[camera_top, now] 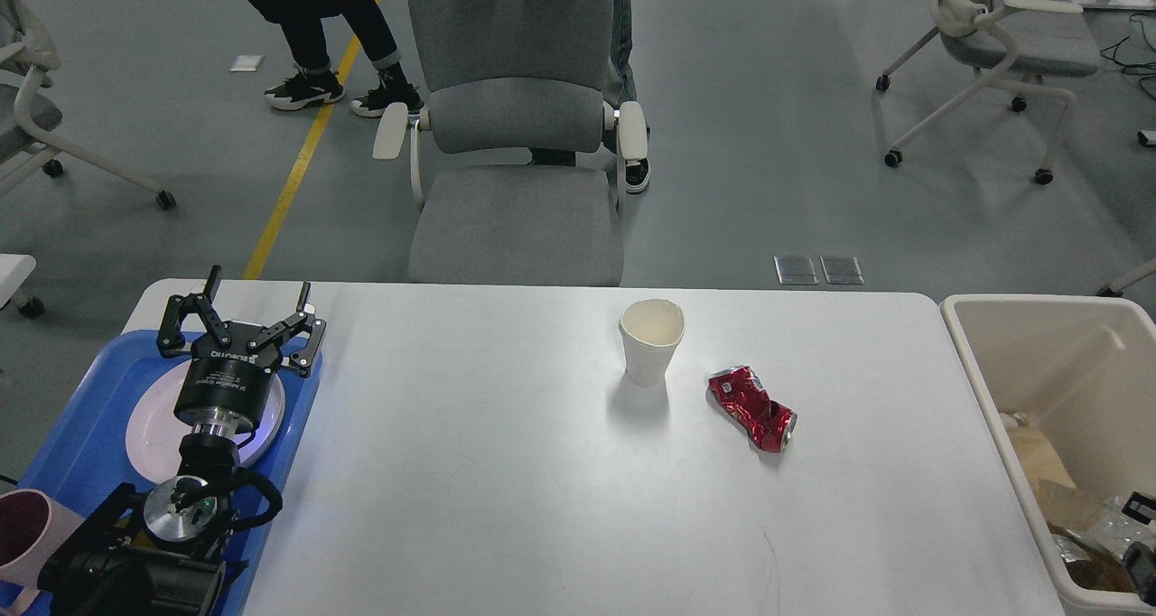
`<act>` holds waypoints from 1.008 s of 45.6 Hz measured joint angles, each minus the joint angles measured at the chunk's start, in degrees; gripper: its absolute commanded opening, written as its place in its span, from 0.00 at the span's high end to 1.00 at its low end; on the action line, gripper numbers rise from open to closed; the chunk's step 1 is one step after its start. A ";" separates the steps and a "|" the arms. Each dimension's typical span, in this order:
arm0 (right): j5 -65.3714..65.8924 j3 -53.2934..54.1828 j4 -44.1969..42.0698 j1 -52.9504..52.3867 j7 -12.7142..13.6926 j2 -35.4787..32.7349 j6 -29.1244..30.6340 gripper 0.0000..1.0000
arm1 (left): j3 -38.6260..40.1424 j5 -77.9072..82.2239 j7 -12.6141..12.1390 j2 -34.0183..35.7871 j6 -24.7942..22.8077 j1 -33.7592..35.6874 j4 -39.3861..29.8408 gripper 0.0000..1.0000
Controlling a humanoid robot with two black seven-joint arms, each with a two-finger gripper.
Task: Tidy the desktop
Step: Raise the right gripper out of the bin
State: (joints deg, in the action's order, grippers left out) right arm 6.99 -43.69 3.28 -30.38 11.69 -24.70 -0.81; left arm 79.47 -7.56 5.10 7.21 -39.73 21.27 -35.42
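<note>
The white desktop fills the lower view. An upright white paper cup stands right of centre, and a crushed red can lies just right of it. My left gripper is open and empty, hovering over a white plate on the blue tray at the desk's left end. Dark parts of my right gripper show low inside the beige bin at the frame's right edge; its fingers cannot be told apart. Crumpled foil lies beside it in the bin.
A pink cup sits at the tray's near left corner. A grey office chair stands just behind the desk's far edge, with people standing behind it. The bin also holds brown paper scraps.
</note>
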 measured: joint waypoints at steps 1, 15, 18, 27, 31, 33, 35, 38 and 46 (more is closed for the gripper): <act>0.01 0.03 1.26 -0.96 0.02 -0.90 0.09 0.00 | 0.00 0.00 0.00 0.00 0.00 0.00 0.00 0.04; 6.10 -8.30 32.19 -25.55 3.79 -12.95 1.28 0.00 | 0.00 0.00 0.00 0.00 0.00 0.00 0.00 0.04; 7.55 -12.81 39.30 -33.11 4.35 -13.66 2.61 0.00 | 0.00 0.00 0.00 0.00 0.00 0.00 0.00 0.04; 8.06 -28.94 57.17 -57.59 4.66 -10.40 13.60 0.00 | 0.00 -0.01 0.00 0.00 0.00 0.00 0.00 0.04; 7.97 -32.29 61.89 -67.16 4.66 -6.10 23.35 0.00 | -0.02 0.00 0.00 0.00 0.00 0.00 0.00 0.04; 7.90 -33.12 64.39 -72.18 4.68 -3.55 28.92 0.00 | -0.02 0.00 0.00 0.00 0.00 0.00 0.00 0.04; 7.86 -33.35 66.61 -76.72 4.65 -1.20 33.63 0.00 | -0.02 0.01 0.00 0.00 0.00 0.00 0.00 0.04; 7.79 -33.46 69.97 -83.71 4.59 2.15 40.14 0.00 | -0.02 0.00 0.00 0.00 0.00 0.01 0.00 0.04; 6.10 -32.82 80.98 -99.78 4.13 7.19 49.83 0.00 | -0.02 0.00 0.00 0.00 0.00 0.00 0.00 0.04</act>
State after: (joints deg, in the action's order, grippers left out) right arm 13.09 -76.51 84.26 -130.15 15.82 -17.51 49.03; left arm 79.45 -7.56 5.10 7.21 -39.73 21.27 -35.42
